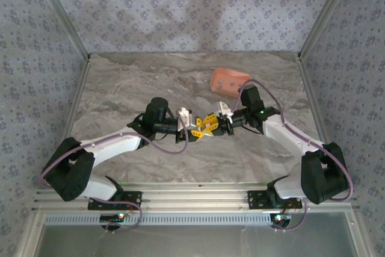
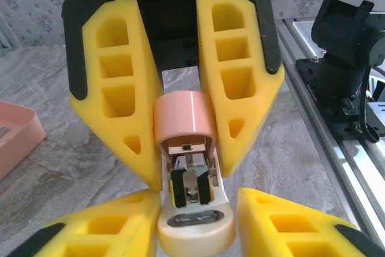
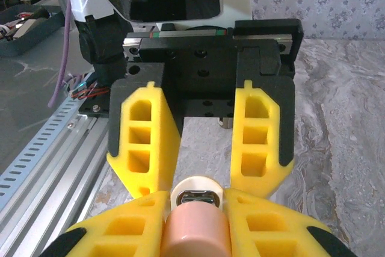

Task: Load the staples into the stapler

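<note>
The stapler (image 2: 183, 115) hangs between both grippers above the middle of the table. Its pale pink top is tipped up off the white base (image 2: 195, 233), baring the thin metal rail (image 2: 192, 188). My right gripper (image 3: 195, 200) is shut on the pink top (image 3: 195, 233). Facing it, my left gripper (image 2: 195, 200) is closing its yellow fingers around the white base. From above, the two grippers (image 1: 201, 129) (image 1: 215, 126) meet tip to tip and cover the stapler. The staples are hidden; I cannot make them out in the rail.
A salmon-orange tray (image 1: 228, 79) lies on the marble table (image 1: 150, 82) at the back right, behind the right arm. Patterned walls close in three sides. The aluminium base rail (image 1: 192, 197) runs along the near edge.
</note>
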